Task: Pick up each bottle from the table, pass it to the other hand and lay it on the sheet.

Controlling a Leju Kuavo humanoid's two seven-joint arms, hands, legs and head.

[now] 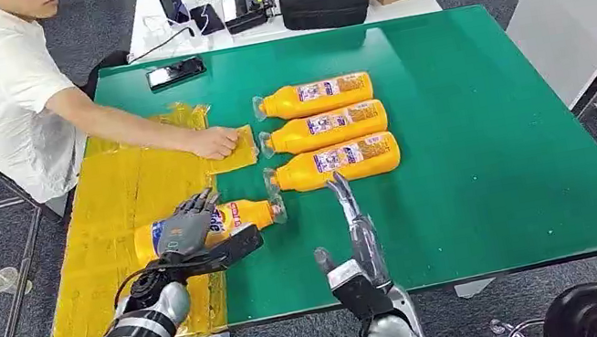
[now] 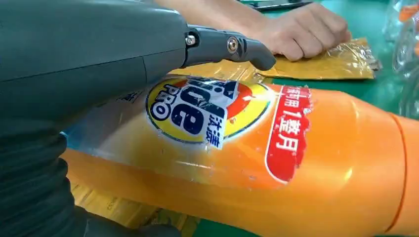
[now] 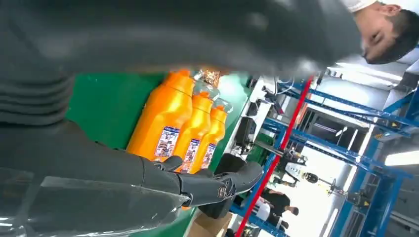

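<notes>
Left hand (image 1: 187,228) is open over bottle (image 1: 234,218) lying on yellow sheet (image 1: 124,208). Right hand (image 1: 354,231) released, fingers straight, near three bottles (image 1: 327,127) on table (image 1: 494,143). Person's hand (image 1: 214,142) presses sheet.

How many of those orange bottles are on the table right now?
4. Three lie side by side on the green table: far bottle, middle bottle, near bottle. A fourth bottle lies across the yellow sheet edge, under the left hand.

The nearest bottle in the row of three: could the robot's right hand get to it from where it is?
Probably yes: the right hand is open just short of the nearest bottle, with bare green table between them.
</notes>
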